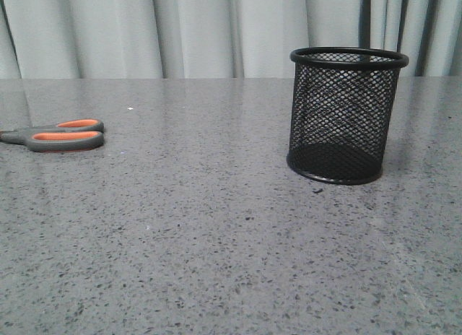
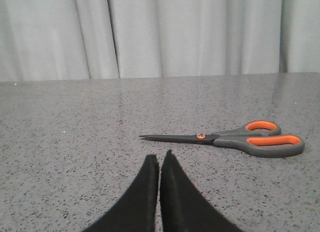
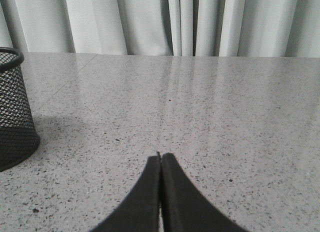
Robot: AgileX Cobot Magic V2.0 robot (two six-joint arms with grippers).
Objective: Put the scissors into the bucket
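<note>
The scissors point(image 1: 61, 135), grey handles with orange loops, lie flat on the grey speckled table point(image 1: 216, 241) at the far left; only the handles show in the front view. In the left wrist view the whole scissors point(image 2: 235, 139) lie a short way beyond my left gripper point(image 2: 159, 157), which is shut and empty. The black wire-mesh bucket point(image 1: 346, 115) stands upright right of centre. It also shows at the edge of the right wrist view point(image 3: 12, 109), off to the side of my right gripper point(image 3: 160, 156), which is shut and empty. Neither gripper shows in the front view.
Pale curtains point(image 1: 216, 32) hang behind the table's far edge. Nothing else lies on the table.
</note>
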